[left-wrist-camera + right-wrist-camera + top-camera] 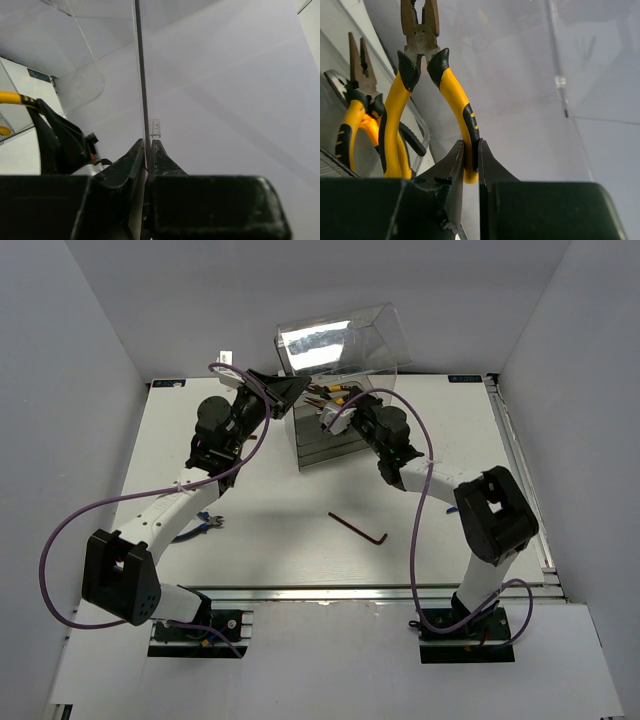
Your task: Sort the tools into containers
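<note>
Right wrist view: my right gripper pinches one handle of the yellow pliers, nose pointing straight away; my left gripper pinches the clear lid by its edge.

Tips of the gripped yellow pliers are cut off at top.

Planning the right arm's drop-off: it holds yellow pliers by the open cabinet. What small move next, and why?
Probably lower the pliers slightly into the top compartment before releasing. The right gripper pinches one handle, the left gripper holds the clear lid up, and other yellow pliers already lie inside.
</note>
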Robot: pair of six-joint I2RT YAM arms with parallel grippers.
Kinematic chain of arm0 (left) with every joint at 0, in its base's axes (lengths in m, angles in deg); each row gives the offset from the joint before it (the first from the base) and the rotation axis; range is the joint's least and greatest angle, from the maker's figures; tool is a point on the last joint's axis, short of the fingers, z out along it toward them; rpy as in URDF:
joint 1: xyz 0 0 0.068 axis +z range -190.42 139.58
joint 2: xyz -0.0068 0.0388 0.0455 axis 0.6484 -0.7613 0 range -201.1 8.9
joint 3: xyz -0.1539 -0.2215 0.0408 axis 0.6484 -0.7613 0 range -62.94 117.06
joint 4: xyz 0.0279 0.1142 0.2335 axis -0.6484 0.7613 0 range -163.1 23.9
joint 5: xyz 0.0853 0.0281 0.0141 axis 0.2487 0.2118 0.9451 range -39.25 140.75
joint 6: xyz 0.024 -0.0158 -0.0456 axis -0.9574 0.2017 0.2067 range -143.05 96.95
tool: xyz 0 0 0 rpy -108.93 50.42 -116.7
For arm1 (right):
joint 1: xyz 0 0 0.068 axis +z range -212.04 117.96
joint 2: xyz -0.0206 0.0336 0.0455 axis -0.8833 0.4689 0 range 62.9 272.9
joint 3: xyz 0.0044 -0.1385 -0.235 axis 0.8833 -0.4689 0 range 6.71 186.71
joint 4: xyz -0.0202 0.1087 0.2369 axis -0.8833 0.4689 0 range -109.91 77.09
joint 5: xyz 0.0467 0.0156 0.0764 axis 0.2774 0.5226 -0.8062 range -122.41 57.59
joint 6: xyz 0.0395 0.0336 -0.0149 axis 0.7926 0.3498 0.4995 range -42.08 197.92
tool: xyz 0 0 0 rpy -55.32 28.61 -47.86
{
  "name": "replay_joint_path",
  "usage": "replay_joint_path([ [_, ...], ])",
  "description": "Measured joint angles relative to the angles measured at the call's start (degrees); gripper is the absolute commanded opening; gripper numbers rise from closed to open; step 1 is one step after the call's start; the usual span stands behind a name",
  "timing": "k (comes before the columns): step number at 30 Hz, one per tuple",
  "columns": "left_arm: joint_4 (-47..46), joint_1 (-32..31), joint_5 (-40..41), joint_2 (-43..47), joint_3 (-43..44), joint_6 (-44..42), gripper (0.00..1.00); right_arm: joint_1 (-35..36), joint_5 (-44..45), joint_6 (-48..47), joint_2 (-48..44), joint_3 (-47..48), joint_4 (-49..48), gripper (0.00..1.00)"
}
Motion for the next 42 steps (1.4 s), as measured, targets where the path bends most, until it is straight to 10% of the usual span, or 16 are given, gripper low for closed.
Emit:
replay_joint_path([
  [6,0.00,0.00,0.00,0.00,0.02,0.00,0.16,0.00,0.26,-1.70,4.98,0.68,-2.05,0.01],
  [13,-0.02,0.00,0.00,0.00,0.02,0.00,0.16,0.00,-0.33,0.09,4.87,1.31,2.82,0.51],
  [21,-0.37,0.00,-0.02,0.00,0.00,0.04,0.16,-0.57,-3.91,4.74,-3.04,3.15,15.34,0.74],
  [26,-0.37,0.00,-0.04,-0.02,0.00,0.02,0.16,-2.19,-13.53,6.03,-12.20,3.85,29.86,0.58],
  [32,-0.39,0.00,-0.04,-0.02,0.00,0.02,0.16,-3.17,-26.10,4.70,-21.35,3.76,46.27,0.02],
  [42,-0.35,0.00,-0.22,-0.04,0.00,-0.07,0.16,-3.06,-29.86,6.56,-27.02,1.40,50.66,0.00],
])
